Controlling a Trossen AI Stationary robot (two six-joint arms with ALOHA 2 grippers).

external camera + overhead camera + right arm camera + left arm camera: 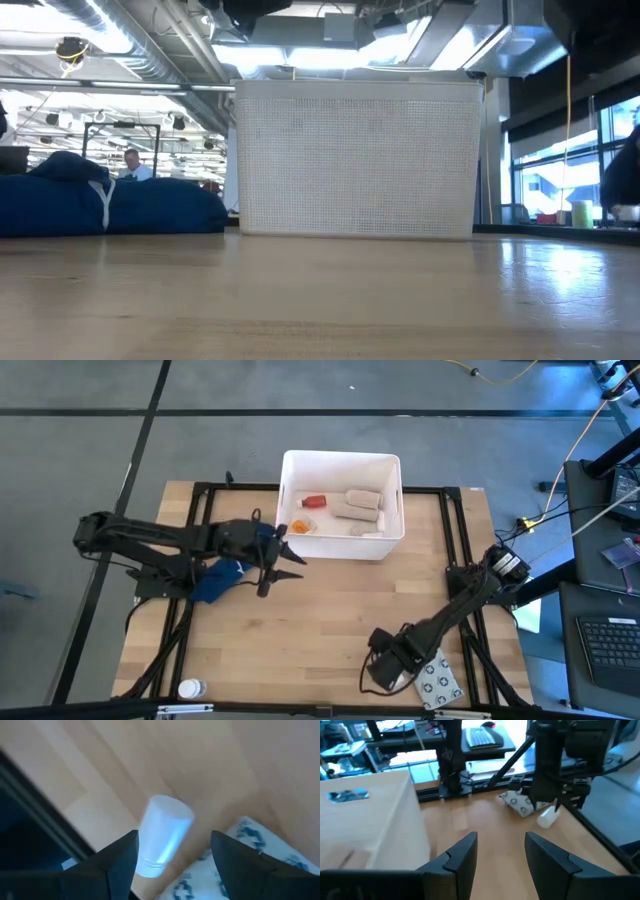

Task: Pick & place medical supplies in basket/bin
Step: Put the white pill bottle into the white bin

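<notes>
The white rectangular plastic tub (342,505) sits at the far middle of the light wooden counter (320,620), and it already has a small red bottle (314,502), two beige wrapped rolls (360,505) and something orange (300,526) in it. The left claw (292,556) hangs just off the tub's near left corner with its fingers (460,855) spread and nothing between them. A blue cloth (215,582) lies by that arm, left of the tub.

The right claw (385,672) is way over at the near right, well apart from the tub, low over a small white plastic bottle (162,835) lying on its side. Its fingers (120,857) are spread either side of the bottle, and I can't say they're actually touching it. Right next to that bottle is a flat grey ring-patterned packet (438,682). One more little white bottle (190,688) lies at the near left edge, far from the tub
</notes>
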